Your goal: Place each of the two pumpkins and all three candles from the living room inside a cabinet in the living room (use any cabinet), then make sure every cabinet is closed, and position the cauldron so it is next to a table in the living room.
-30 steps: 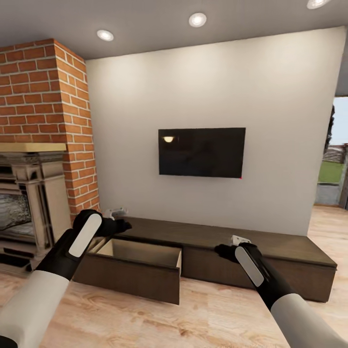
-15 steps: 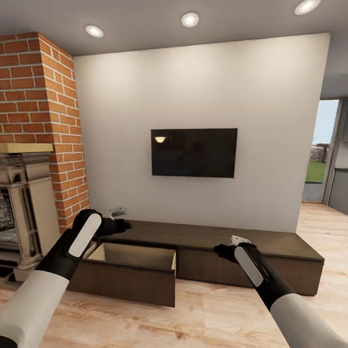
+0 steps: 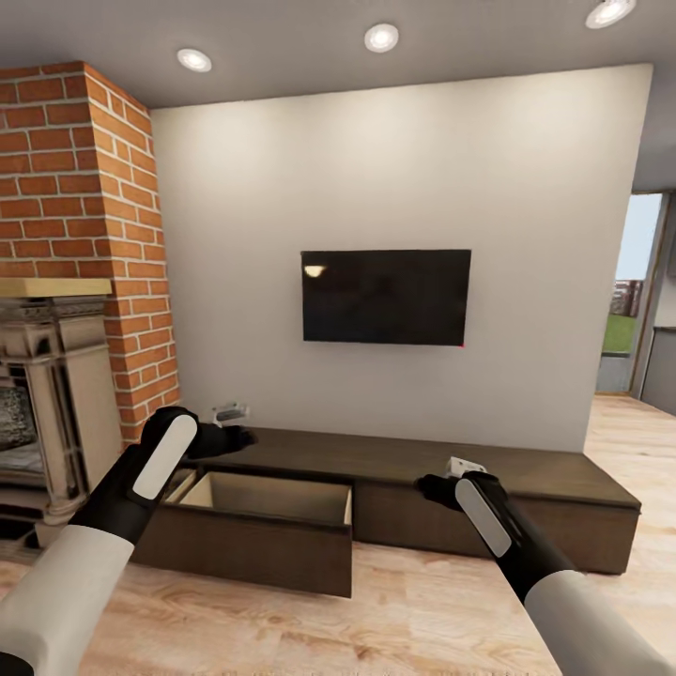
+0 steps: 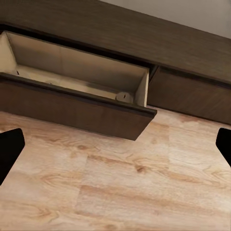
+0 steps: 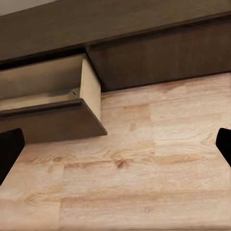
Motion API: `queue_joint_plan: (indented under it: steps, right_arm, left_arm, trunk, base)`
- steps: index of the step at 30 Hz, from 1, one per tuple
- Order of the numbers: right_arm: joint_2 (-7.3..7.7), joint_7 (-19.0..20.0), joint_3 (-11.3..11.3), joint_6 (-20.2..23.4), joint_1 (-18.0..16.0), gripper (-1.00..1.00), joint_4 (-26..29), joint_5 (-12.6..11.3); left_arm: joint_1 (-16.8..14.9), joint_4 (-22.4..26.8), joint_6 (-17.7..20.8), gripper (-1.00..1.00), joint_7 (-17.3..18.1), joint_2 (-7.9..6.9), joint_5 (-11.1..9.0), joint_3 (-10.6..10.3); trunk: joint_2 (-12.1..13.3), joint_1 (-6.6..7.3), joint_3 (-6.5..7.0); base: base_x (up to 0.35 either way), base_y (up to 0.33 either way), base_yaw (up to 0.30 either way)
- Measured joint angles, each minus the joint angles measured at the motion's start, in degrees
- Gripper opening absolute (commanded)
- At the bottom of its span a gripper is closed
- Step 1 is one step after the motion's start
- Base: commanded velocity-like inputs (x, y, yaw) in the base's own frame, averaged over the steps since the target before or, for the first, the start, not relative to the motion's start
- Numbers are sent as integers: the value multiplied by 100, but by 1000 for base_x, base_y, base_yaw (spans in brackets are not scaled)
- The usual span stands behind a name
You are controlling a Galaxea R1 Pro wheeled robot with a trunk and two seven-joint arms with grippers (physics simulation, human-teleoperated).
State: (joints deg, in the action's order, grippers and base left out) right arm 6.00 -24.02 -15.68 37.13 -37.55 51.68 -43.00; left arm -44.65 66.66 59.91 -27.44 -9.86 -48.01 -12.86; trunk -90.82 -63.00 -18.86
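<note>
The long, low dark-brown cabinet (image 3: 451, 469) runs along the white wall, and its leftmost drawer (image 3: 253, 540) stands pulled out, showing a pale inside. A small pale round thing (image 4: 124, 96) lies in the drawer's corner; I cannot tell whether it is a candle. My left gripper (image 3: 237, 437) hovers over the floor in front of the drawer, open and empty, its dark fingertips (image 4: 9, 149) far apart. My right gripper (image 3: 432, 488) hangs in front of the cabinet's middle, open and empty too, over bare floor (image 5: 144, 183). The pumpkins, the cauldron and the table are out of view.
A brick fireplace (image 3: 75, 188) with a stone surround (image 3: 56, 394) stands to the left of the cabinet. A black TV (image 3: 385, 296) hangs on the wall above it. A doorway (image 3: 634, 300) opens at the right. Wooden floor (image 3: 394, 610) lies before the cabinet.
The whole picture drifted left and then a little back to the right, so the camera moved. Both arms keep their pose, and the drawer stays open.
</note>
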Motion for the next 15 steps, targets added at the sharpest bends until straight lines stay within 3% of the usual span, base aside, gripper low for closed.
queue_joint_plan:
  steps: [7, 15]
  right_arm:
    - [0, 0, 0, 0, 0, 100, 0, 0]
    - [0, 0, 1, -1, 0, 100, 0, 3]
  left_arm:
    - [-2, 0, 0, 100, 0, 0, -5, 0]
    - [-1, 0, 0, 100, 0, 0, -7, 0]
  trunk:
    - [0, 0, 0]
    - [0, 1, 0]
  base:
    - [-120, 264, 0]
    - [-24, 296, 0]
